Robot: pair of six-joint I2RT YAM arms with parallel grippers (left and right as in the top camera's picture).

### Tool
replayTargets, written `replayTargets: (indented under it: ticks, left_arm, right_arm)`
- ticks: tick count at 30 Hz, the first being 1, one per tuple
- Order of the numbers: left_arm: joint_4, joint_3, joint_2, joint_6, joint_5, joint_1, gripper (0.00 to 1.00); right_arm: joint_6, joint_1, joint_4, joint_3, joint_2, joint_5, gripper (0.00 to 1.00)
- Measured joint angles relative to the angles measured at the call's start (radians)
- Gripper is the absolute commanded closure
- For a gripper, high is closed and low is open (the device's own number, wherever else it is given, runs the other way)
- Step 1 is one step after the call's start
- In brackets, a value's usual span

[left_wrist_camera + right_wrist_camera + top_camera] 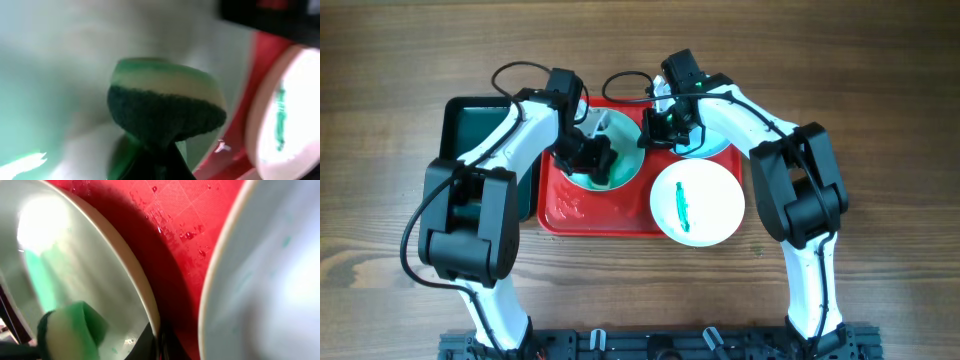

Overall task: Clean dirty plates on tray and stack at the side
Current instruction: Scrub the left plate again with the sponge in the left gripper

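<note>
The sponge (165,112) fills the left wrist view, dark scouring face outward, pinched from below by the left gripper (588,157), whose jaws are closed on it. It presses against the held plate (55,85), which stands tilted over the tray (590,215) with a green wash across its face. In the right wrist view the right gripper (665,128) appears clamped on that plate's rim, though only a dark sliver of finger shows at the edge

The main risk, as I judge it, is the plate twisting or sliding out of that thin, wet rim pinch when the sponge pushes sideways. It would then drop onto the tray, where water already beads on the red floor, or knock the third plate (713,147) lying just beside it under the right arm. Pushing too hard could also drag the sponge out of its grip

Further out, the streaked plate (715,210) overhangs the tray's front right corner, uncleaned; a careless elbow swing might tip it off. The bin (470,130) sits beside the tray on the left, clear of all this
</note>
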State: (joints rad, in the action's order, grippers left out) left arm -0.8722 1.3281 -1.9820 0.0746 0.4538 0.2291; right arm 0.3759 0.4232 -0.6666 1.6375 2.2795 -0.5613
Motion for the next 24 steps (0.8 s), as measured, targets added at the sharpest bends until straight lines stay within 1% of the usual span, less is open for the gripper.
replayTargets:
  ticks: [2, 5, 7, 9, 12, 15, 18, 22, 24]
  left_arm:
    - [0.06, -0.003, 0.0, 0.01, 0.032, 0.0, 0.96]
    - [0.212, -0.004, 0.0, -0.014, 0.026, 0.0, 0.96]
    - [0.278, -0.004, 0.0, -0.043, -0.026, 0.002, 0.96]
    - [0.342, -0.004, 0.0, -0.092, -0.136, 0.005, 0.96]
    - [0.386, -0.004, 0.0, -0.145, -0.304, 0.006, 0.96]
    - [0.365, -0.004, -0.002, -0.171, -0.44, 0.006, 0.96]
    - [0.288, -0.001, -0.016, -0.194, -0.517, 0.006, 0.96]
    - [0.164, 0.016, -0.023, -0.212, -0.526, 0.006, 0.96]
    - [0.072, 0.026, -0.023, -0.178, -0.463, 0.003, 0.96]
  right_arm:
    - [0.0, 0.0, 0.0, 0.0, 0.0, 0.0, 0.96]
    - [0.0, 0.0, 0.001, -0.001, 0.0, 0.0, 0.96]
    - [0.0, 0.0, 0.001, -0.001, 0.0, 0.0, 0.96]
    - [0.0, 0.0, 0.002, -0.001, 0.0, 0.0, 0.96]
    - [0.0, 0.0, 0.002, -0.001, 0.0, 0.0, 0.96]
    - [0.0, 0.001, 0.003, -0.001, 0.0, 0.0, 0.96]
    - [0.0, 0.001, 0.005, -0.001, 0.0, 0.0, 0.96]
    - [-0.008, 0.004, 0.005, -0.001, 0.0, -0.007, 0.96]
    - [-0.015, 0.006, 0.003, -0.001, 0.0, -0.007, 0.96]
